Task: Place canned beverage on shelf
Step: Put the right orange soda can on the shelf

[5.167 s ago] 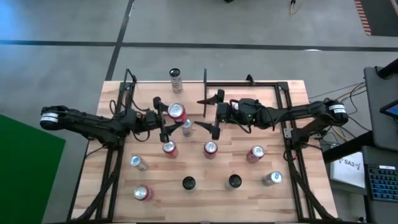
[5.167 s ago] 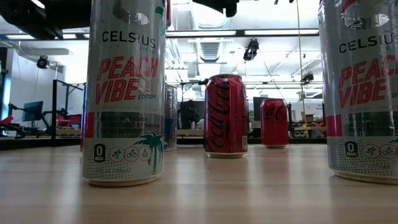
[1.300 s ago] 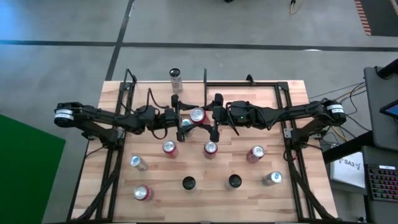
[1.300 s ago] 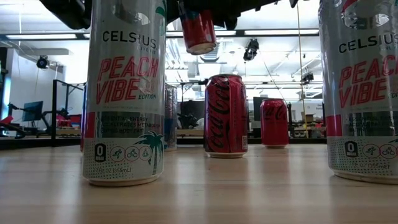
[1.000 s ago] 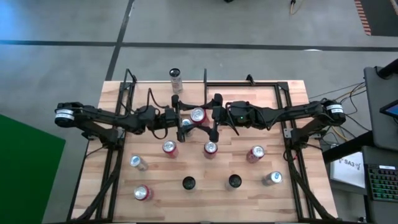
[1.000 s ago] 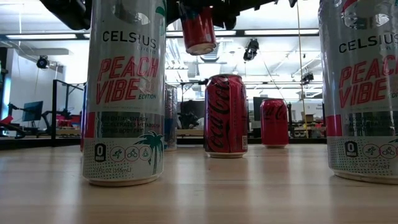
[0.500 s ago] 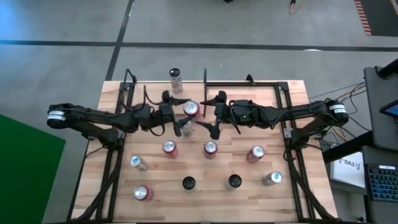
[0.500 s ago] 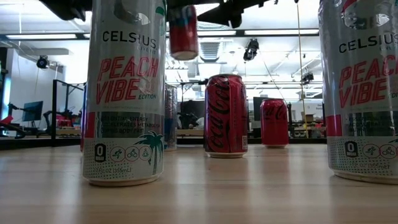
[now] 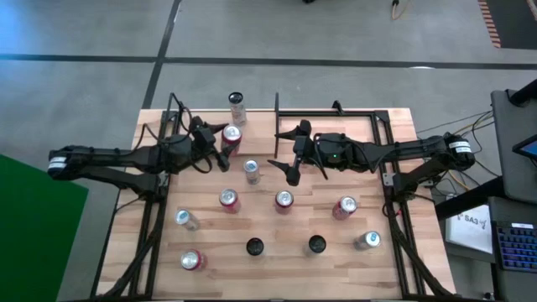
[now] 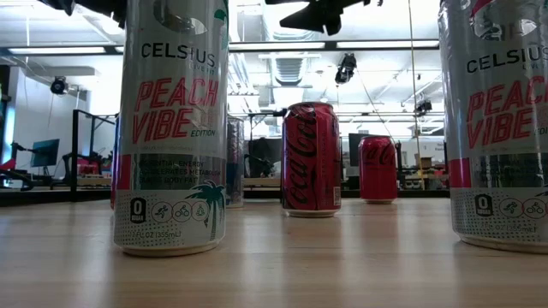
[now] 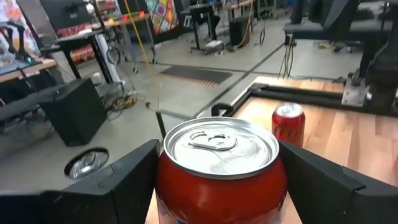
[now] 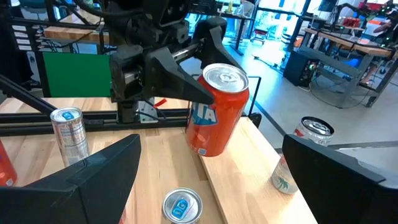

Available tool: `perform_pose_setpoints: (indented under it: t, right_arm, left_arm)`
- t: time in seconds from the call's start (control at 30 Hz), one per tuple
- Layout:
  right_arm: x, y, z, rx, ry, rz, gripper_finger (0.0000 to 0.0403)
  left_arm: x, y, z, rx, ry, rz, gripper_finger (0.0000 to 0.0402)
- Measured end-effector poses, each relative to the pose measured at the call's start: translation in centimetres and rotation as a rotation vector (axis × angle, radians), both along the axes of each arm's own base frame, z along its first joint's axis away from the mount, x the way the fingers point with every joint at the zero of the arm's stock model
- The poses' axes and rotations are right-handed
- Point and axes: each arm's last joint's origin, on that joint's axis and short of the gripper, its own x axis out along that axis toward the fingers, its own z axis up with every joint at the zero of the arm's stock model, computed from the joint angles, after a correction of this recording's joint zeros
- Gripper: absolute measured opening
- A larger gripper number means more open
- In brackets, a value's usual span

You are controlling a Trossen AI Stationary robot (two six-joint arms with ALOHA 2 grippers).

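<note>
A red canned beverage hangs above the table's far left part, with my left gripper shut on it. In the right wrist view the can leans slightly, silver top up. The shelf's light plank runs along the far edge below and beyond it, with a silver can standing on it near the black upright rod. My right gripper hovers open over the table's middle, right of the can, touching nothing. In the low view the held can is out of sight. My left gripper pinches the red can's side wall between its two fingers, one on each side, just below the top rim. The fingers come level from the table's left. The can is lifted clear of the table, nearly upright.
Several cans stand on the table: a silver one just near of the held can, red ones, and more toward the near edge. Black frame rods run along both sides.
My left gripper has carried the red can from the table's middle, beside my right gripper, toward the left and far edge. It has turned somewhat and now points nearly level. The can has left the low view. My right gripper has stayed almost in place.
</note>
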Motion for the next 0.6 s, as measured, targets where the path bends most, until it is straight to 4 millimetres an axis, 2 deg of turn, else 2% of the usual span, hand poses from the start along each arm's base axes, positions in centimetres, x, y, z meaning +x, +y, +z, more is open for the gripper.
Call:
perform_pose_setpoints:
  t: [0.33, 0.47, 0.6]
  right_arm:
    - [0.0, 0.0, -0.1, 0.007, 0.013, -0.002, 0.0381]
    - [0.0, 0.0, -0.2, 0.006, 0.014, -0.001, 0.0381]
    - [0.0, 0.0, -0.2, 0.007, 0.014, -0.001, 0.0381]
  left_arm:
    - [-1.4, 0.8, -2.7, -0.054, 0.005, 0.098, 0.0288]
    - [-2.2, 1.7, -3.9, -0.046, 0.025, 0.217, 0.0288]
    - [-2.6, 2.9, -5.0, -0.058, -0.014, 0.233, 0.0288]
